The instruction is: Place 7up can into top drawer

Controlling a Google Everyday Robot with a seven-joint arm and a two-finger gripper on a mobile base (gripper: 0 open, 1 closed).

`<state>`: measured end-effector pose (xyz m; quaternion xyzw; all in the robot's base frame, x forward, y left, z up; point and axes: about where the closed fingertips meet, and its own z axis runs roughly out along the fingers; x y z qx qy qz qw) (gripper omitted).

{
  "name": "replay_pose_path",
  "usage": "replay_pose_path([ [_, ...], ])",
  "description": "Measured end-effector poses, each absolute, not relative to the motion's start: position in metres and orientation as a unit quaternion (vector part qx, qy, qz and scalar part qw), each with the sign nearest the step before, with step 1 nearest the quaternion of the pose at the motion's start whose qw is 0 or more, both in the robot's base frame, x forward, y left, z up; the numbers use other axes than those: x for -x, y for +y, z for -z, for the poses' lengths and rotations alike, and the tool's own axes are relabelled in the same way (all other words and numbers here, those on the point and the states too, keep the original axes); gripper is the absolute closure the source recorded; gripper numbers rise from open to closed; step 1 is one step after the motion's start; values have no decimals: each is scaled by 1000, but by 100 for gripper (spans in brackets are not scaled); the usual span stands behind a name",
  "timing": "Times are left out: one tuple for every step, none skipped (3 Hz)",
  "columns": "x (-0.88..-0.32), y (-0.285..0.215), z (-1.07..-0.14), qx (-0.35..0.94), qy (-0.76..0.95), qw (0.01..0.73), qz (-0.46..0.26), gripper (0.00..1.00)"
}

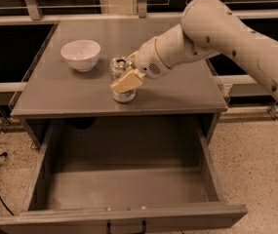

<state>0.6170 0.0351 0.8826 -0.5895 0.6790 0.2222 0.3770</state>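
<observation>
The 7up can (pixel 118 64), silver with a pull-tab top, stands upright on the grey cabinet top (pixel 177 89), near its front edge. My gripper (pixel 123 76) reaches in from the right and straddles the can: one tan finger (pixel 127 82) lies across the can's front, the other is behind it. The fingers are closed on the can, which still rests on the surface. The top drawer (pixel 124 186) is pulled fully open below and in front of the can. It is empty, and its dark handle (pixel 126 226) is at the bottom edge.
A white bowl (pixel 81 54) stands on the cabinet top, left of the can. My large arm (pixel 236 38) crosses the right side above the cabinet. Railings and dark window panels run behind. Cables lie on the speckled floor at the left.
</observation>
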Motion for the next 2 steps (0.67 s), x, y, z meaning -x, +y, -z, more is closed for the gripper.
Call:
replay_pose_path([
  [-614, 32, -912, 601, 670, 380, -215, 100],
  [-599, 27, -950, 611, 661, 384, -208, 100],
])
